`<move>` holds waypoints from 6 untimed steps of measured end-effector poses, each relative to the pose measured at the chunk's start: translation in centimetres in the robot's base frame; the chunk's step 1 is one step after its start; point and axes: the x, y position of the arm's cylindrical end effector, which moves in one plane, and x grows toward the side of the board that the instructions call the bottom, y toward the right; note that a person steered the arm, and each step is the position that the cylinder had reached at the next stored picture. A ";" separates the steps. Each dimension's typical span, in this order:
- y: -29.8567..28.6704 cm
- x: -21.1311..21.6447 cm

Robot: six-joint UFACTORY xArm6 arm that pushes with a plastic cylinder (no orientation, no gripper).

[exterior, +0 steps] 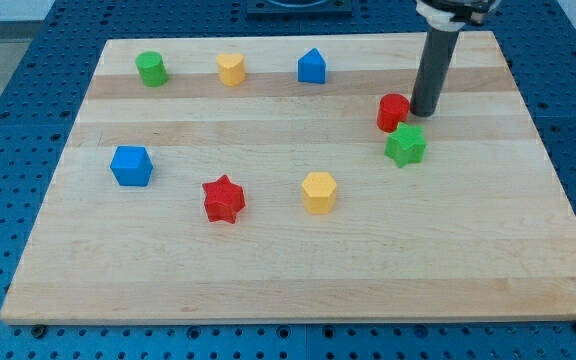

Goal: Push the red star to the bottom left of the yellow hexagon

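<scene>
Tip at the red cylinder, upper right of the board; red star sits well apart, lower left of centre.

Surface: pale wood board point(288, 270) on a blue perforated table point(13, 150); little else of the room shows. My tip point(423, 113) touches the right side of the red cylinder point(393, 112), green star point(405, 146) just below both. No pincer on this rig, only a plain rod, so nothing opens or closes. Red star point(223, 198) lies far to the view's left and lower than the tip, between blue cube point(131, 165) and yellow hexagon point(319, 191), level with the hexagon on its left. Top row, left to right: green cylinder point(151, 68), yellow block point(231, 69), blue block point(312, 66).
</scene>
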 end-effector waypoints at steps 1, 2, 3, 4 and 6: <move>-1.4 -6.4; -6.1 -10.2; -11.9 -9.1; -15.5 -2.8; -20.5 5.8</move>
